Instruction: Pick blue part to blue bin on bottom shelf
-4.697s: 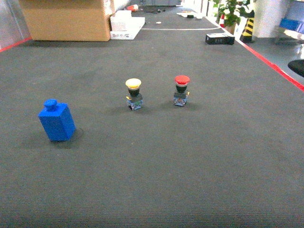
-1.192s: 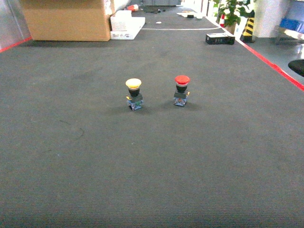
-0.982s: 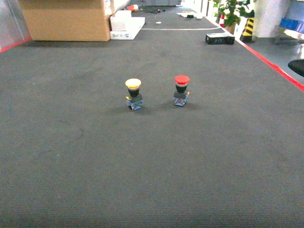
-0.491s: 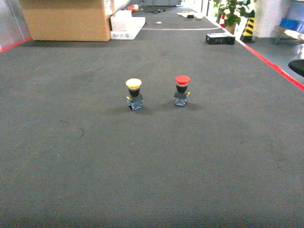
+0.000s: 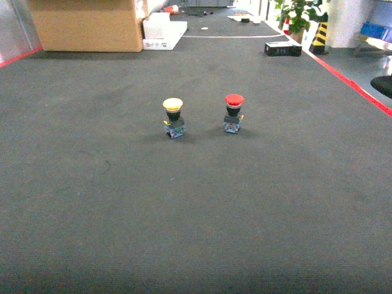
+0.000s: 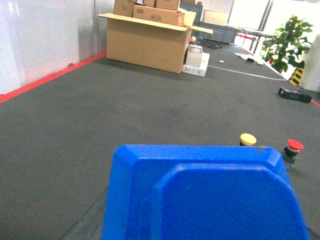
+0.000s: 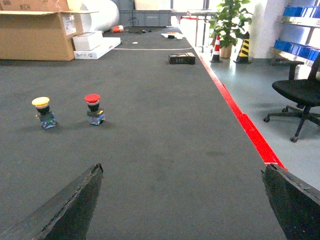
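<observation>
We've got the chunky blue plastic block part (image 6: 205,195) filling our left wrist view, so the left claw probably holds it, though fingers are hidden; right gripper (image 7: 182,200) gapes wide, shelves visible off to the right.

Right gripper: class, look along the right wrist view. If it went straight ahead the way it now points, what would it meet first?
The right gripper points at bare dark carpet. The way looks free; the red-capped figure stands well left of the line, though depth is uncertain.
</observation>
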Controlling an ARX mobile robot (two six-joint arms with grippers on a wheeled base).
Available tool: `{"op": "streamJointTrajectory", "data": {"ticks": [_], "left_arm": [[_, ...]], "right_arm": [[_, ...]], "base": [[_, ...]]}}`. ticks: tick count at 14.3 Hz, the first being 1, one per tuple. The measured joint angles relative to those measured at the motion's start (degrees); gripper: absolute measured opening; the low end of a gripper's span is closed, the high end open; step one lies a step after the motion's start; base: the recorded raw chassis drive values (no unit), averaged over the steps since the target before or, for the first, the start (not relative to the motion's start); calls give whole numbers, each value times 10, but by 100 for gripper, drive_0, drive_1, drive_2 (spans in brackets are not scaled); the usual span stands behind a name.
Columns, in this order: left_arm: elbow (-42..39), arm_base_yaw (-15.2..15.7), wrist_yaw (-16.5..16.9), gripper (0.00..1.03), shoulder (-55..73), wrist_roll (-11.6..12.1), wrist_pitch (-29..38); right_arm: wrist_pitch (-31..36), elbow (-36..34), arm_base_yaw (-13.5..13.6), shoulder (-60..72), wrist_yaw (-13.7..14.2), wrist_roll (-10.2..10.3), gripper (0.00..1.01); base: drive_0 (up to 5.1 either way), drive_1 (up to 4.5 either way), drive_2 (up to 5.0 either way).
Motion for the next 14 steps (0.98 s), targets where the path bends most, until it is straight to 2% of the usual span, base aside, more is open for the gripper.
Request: {"op": "streamJointTrajectory", "data": {"ticks": [1,3,8,14], "left_arm": [[0,0,0,44,-1,0,1],[0,0,0,44,-1,0,1],[0,0,0,44,-3,0,-1],[0,0,0,44,-3,0,0]], "right_arm": [[-1,0,0,0,0,0,98],[-1,0,0,0,0,0,98],[-1,0,0,0,0,0,98],[-1,0,0,0,0,0,98]], "base": [[0,0,0],[1,-431,434],[0,0,0],[-172,-172,-172]]}}
